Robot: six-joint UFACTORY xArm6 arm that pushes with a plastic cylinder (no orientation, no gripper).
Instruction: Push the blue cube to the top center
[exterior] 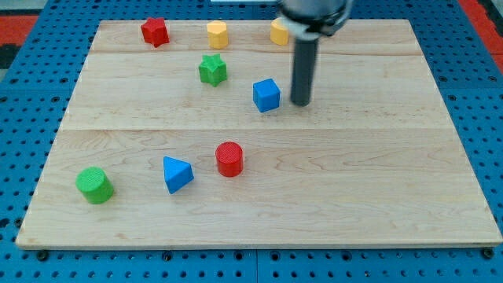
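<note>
Item: wooden board (377, 189), pale, set on a blue perforated surface (23, 94).

Item: blue cube (266, 95). Sits above the board's middle, a little toward the view's top, well short of the top edge.

Item: my tip (300, 103). Lower end of the dark rod, just beside the blue cube on the view's right, a narrow gap between them; contact cannot be confirmed. There is no claw on this arm, so there is nothing to open, close or grip.

Item: green star-shaped block (212, 70). Near the blue cube, up and to the view's left.

Item: red star-shaped block (155, 32). Near the top edge, toward the top-left corner.

Item: yellow block (218, 34). At the top edge, left of centre; shape unclear.

Item: second yellow block (278, 32). At the top edge, partly hidden by the rod.

Item: red cylinder (229, 159). Below the board's middle.

Item: blue triangular block (178, 174). Near the red cylinder, on the view's left.

Item: green cylinder (95, 185). Toward the bottom-left corner.
</note>
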